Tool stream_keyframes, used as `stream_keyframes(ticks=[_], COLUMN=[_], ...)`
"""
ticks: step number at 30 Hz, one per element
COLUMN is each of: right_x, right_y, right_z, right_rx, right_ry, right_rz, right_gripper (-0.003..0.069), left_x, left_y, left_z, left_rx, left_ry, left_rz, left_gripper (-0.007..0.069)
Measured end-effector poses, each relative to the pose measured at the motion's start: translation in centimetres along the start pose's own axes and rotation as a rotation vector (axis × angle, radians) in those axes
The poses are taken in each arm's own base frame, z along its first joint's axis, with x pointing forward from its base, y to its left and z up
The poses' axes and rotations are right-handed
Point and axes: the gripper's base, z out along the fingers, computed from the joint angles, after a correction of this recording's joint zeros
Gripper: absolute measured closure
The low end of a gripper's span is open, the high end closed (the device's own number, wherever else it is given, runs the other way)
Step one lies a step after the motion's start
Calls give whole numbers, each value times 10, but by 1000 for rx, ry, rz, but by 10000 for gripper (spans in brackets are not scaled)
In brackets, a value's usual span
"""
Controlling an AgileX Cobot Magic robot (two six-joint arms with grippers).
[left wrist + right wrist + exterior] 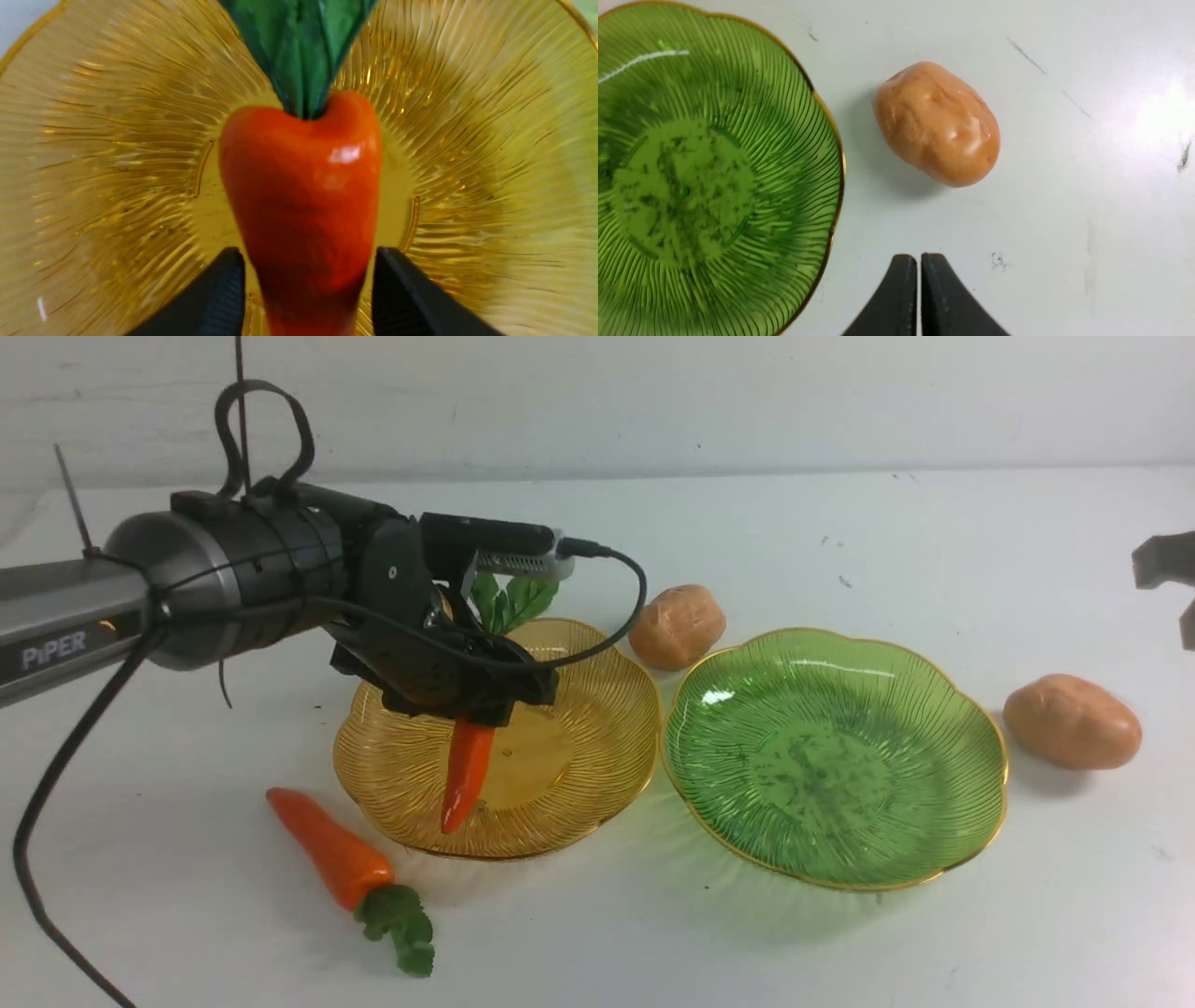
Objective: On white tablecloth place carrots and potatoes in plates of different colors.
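Orange carrot (467,767), middle hidden by left pincer (484,711)

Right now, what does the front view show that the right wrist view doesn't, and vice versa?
Only front: the left tool opening around a carrot above the amber plate, the second carrot lying beside that plate, and the rear potato. Only right wrist: the right tool pressed shut, holding nothing. Both: the green plate, the right potato, the white tablecloth.
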Motion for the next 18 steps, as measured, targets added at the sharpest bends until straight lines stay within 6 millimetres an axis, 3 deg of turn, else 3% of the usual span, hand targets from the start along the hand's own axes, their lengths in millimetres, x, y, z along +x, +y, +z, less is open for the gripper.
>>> stream_keyframes(ticks=[4,6,7,8,9,12,14,16,17,18], right_x=[-14,-22,-22,-28,-29,-39,-43,-44,-46,-46], right_y=[-19,-29,-29,-29,-29,-26,-25,-25,-26,-26], right_z=[22,45,47,67,68,108,124,133,145,150], right_rx=[-28,-72,-75,-104,-106,-122,-123,-124,-122,-119], right_ry=[43,83,87,106,104,120,136,149,167,172], right_rz=[72,75,80,34,28,-75,-96,-102,-109,-112], right_gripper=[591,494,484,375,363,139,62,20,-10,-17], left_x=[-2,-3,-3,-6,-6,-8,-8,-8,-9,-9], left_y=[0,-1,-1,-1,-1,-2,-2,-2,-3,-3], left_z=[5,3,3,-1,-2,-15,-23,-35,-50,-52], left_rx=[-6,-11,-11,-14,-15,-20,-21,-20,-17,-17], left_ry=[24,53,56,77,80,118,124,123,112,110], left_rz=[5,5,5,10,11,25,28,33,45,46], left_gripper=[199,111,102,83,84,173,253,388,526,537])
